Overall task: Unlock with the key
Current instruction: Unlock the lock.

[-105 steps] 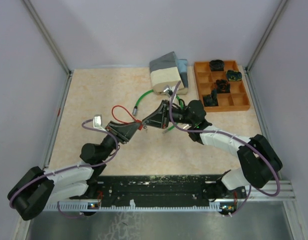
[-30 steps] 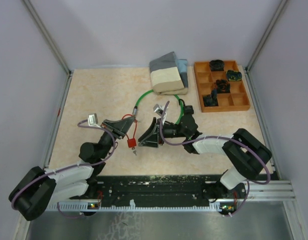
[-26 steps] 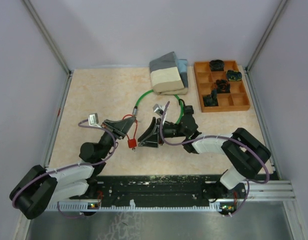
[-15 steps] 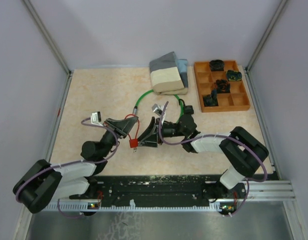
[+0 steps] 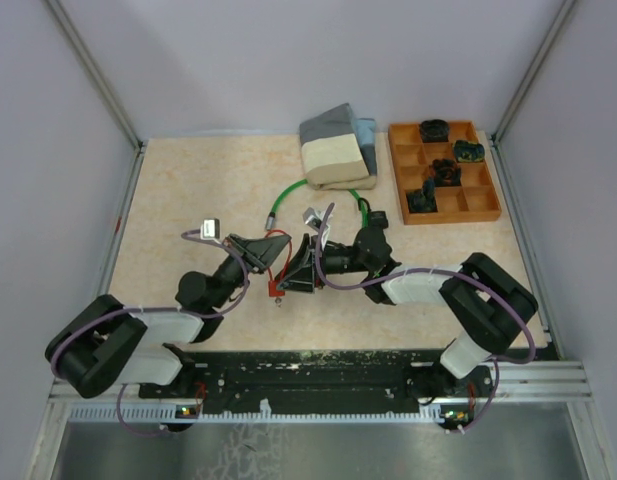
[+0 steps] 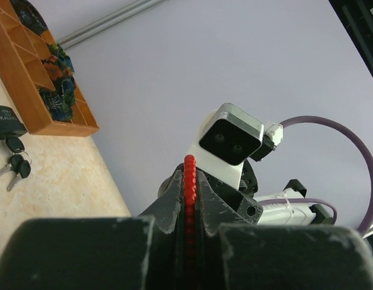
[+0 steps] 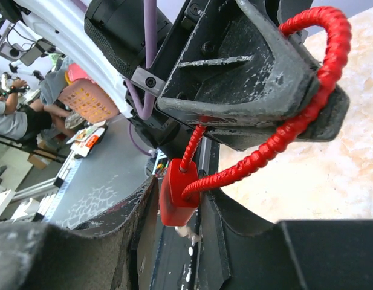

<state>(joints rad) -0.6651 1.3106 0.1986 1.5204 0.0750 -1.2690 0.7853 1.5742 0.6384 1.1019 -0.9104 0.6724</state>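
A red cable lock hangs above the table's middle. My left gripper point(image 5: 272, 256) is shut on its ribbed red cable point(image 6: 190, 181), which loops over the fingers point(image 7: 319, 90). The small red lock body point(image 7: 176, 193) dangles below the loop point(image 5: 276, 288). My right gripper point(image 7: 177, 208) faces the left one, and its jaws stand on either side of the body. One finger touches the body; a gap shows on the other side. A small pale piece, possibly the key point(image 7: 187, 231), sticks out under the body.
A green cable lock point(image 5: 288, 195) lies behind the grippers, with black-headed keys point(image 6: 14, 166) on the table by it. A grey and beige block point(image 5: 333, 145) sits at the back, and an orange compartment tray point(image 5: 448, 216) with dark parts at the back right.
My left gripper has carried the red lock to the right, bringing its body between the right gripper's fingers. The right jaws have opened a little.
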